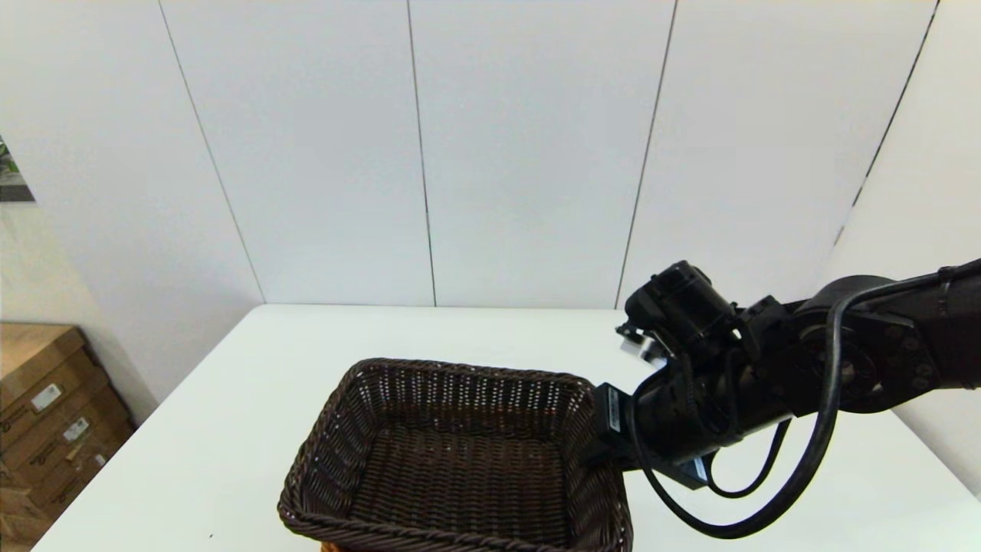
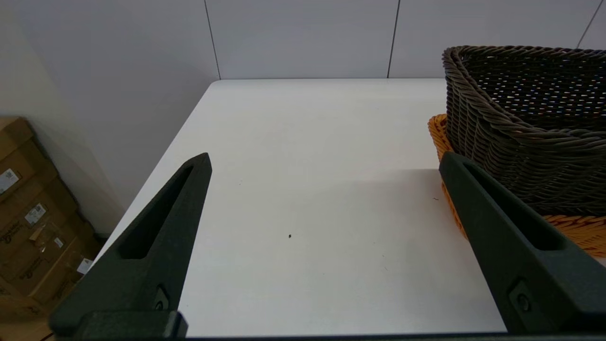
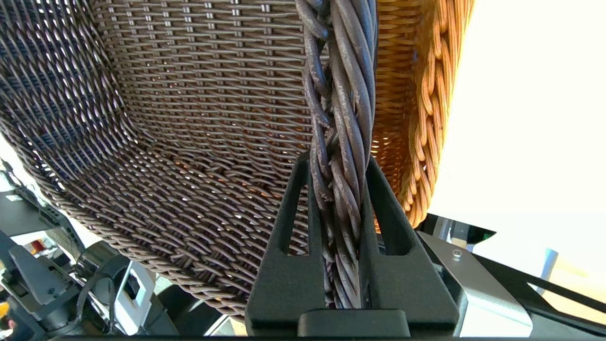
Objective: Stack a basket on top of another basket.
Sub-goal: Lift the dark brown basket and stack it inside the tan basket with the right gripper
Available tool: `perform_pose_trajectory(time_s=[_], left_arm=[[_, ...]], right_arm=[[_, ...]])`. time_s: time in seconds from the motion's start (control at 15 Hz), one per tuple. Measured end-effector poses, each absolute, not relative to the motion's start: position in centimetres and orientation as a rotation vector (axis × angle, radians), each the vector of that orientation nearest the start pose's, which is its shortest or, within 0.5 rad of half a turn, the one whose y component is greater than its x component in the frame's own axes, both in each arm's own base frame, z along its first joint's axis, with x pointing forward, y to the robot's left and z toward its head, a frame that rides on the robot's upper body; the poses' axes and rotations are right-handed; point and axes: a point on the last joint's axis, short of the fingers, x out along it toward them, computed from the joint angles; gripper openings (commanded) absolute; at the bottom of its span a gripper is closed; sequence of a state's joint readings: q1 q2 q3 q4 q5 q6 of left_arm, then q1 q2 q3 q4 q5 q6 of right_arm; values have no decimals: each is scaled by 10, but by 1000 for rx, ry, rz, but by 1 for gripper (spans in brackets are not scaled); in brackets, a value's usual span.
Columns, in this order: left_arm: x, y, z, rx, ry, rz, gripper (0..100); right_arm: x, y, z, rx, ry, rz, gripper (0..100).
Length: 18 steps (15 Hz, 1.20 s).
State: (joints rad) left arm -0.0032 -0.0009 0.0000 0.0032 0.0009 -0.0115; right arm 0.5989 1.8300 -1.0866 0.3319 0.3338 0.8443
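The dark basket (image 1: pixel 460 452) is held by its 3 o'clock rim in the clamped right gripper (image 3: pixel 342 189), seated inside the orange basket (image 2: pixel 575 227); release remains, while the wide-spread left gripper (image 2: pixel 324 163) is parked at 9 o'clock.

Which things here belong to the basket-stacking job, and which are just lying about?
Belongs to the job:
- dark basket, set in the orange one
- orange basket, underneath
- right gripper, shut on the dark basket's rim

Just about:
- left gripper, open, over bare table beside the baskets
- white table
- cardboard boxes, off to the left
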Motion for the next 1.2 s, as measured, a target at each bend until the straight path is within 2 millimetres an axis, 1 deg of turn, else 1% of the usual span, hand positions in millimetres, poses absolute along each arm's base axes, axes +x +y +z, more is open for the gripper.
perform_pose_trajectory(time_s=[0.07,0.13,0.87,1.2], left_arm=[[-23,0,75,-11,2,-2,100],[-23,0,75,-11,2,-2,100],[-23,0,75,-11,2,-2,100],[-23,0,75,-11,2,-2,100]], right_arm=[[247,178,139,557,1369,318,0],[247,177,139,558,1368,318,100],[245,176,142,557,1358,323,100],[243,174,149,560,1331,332,100]])
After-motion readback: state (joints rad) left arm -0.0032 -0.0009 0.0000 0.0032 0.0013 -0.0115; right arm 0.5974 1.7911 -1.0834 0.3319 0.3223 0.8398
